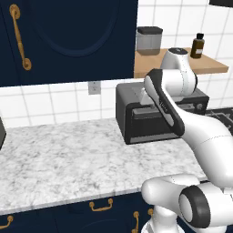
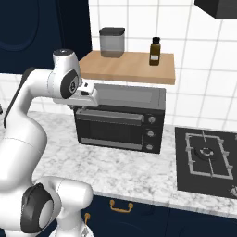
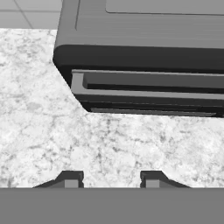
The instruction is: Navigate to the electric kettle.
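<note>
The electric kettle is out of view. My gripper [image 3: 111, 180] hangs above the marble counter [image 3: 48, 122], just in front of a black toaster oven [image 3: 144, 52]. Its two fingertips stand apart with nothing between them, so it is open. In the right base view the hand [image 2: 89, 94] sits level with the oven's top left corner.
The toaster oven [image 1: 136, 118] stands against the tiled wall. Above it, a wooden shelf [image 2: 125, 68] carries a pale grey dark-lidded canister [image 2: 112, 41] and a brown bottle [image 2: 155, 51]. A black cooktop [image 2: 208, 157] lies to the right. A dark object's edge [image 1: 1, 132] shows at far left.
</note>
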Controlling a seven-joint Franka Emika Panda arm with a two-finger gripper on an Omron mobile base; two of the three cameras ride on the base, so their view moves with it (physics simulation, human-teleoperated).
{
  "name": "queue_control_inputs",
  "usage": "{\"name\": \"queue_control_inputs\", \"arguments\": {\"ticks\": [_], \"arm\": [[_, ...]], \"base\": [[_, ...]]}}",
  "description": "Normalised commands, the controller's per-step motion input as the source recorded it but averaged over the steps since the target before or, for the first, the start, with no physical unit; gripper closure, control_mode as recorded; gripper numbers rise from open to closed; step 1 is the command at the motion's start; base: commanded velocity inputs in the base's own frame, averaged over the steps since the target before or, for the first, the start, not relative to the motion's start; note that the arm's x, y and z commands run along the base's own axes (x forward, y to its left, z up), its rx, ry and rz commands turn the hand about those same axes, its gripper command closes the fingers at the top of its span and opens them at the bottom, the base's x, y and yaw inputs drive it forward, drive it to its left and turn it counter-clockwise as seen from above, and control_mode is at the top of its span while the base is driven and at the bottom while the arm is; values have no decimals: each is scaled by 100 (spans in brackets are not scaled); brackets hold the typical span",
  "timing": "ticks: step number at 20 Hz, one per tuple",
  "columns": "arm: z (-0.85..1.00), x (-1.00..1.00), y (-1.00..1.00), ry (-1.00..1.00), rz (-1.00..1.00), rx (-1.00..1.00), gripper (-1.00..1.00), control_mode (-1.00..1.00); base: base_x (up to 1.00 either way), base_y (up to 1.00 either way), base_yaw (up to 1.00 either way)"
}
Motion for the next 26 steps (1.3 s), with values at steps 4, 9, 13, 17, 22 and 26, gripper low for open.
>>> {"name": "queue_control_inputs", "arguments": {"ticks": [4, 9, 13, 17, 22, 26], "arm": [[0, 0, 0, 0, 0, 0, -100, 100], [0, 0, 0, 0, 0, 0, -100, 100], [0, 0, 0, 0, 0, 0, -100, 100], [0, 0, 0, 0, 0, 0, -100, 100], [0, 0, 0, 0, 0, 0, -100, 100], [0, 0, 0, 0, 0, 0, -100, 100]], "base": [[0, 0, 0], [0, 0, 0], [-8, 2, 0], [-39, 3, 0], [-76, 0, 3], [-51, 0, 28]]}}
